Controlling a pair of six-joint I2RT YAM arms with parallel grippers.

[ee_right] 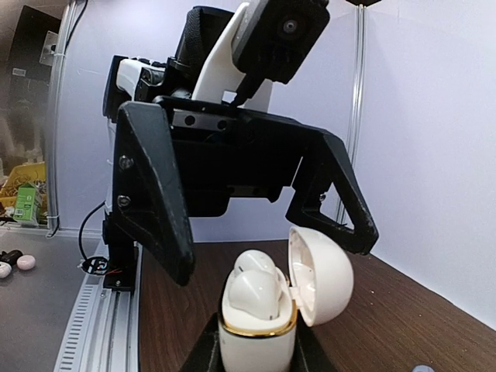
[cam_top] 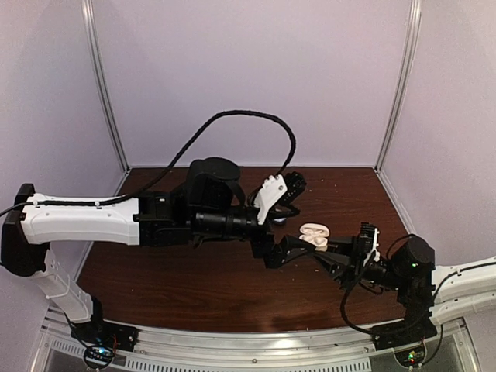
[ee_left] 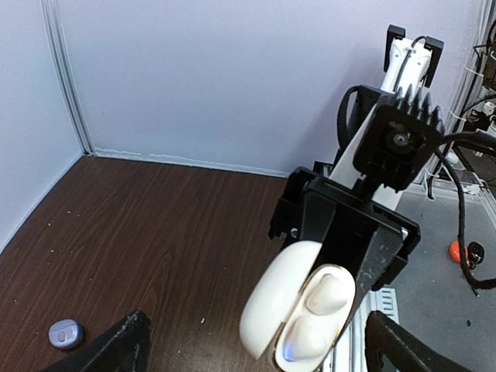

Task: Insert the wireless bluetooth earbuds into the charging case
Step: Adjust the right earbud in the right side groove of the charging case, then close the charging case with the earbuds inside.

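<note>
A white charging case (ee_right: 256, 345) with a gold rim stands upright in my right gripper (ee_right: 256, 363), which is shut on its body. Its lid (ee_right: 322, 275) is swung open toward the back. Two white earbuds (ee_right: 256, 291) sit side by side in its wells. The overhead view shows the case (cam_top: 314, 235) held above the table's middle by the right gripper (cam_top: 322, 246). My left gripper (ee_left: 256, 353) faces the case (ee_left: 310, 318) from close by, open wide and holding nothing. Its fingers (ee_left: 116, 349) spread to either side of it. In the right wrist view the left gripper (ee_right: 271, 260) looms just behind the case.
A small lavender rounded object (ee_left: 66, 333) lies on the dark wooden table (cam_top: 194, 271) near its middle. White walls (cam_top: 256, 77) close the back and sides. A black cable (cam_top: 256, 116) arcs above the left arm. A metal rail (cam_top: 232, 353) runs along the near edge.
</note>
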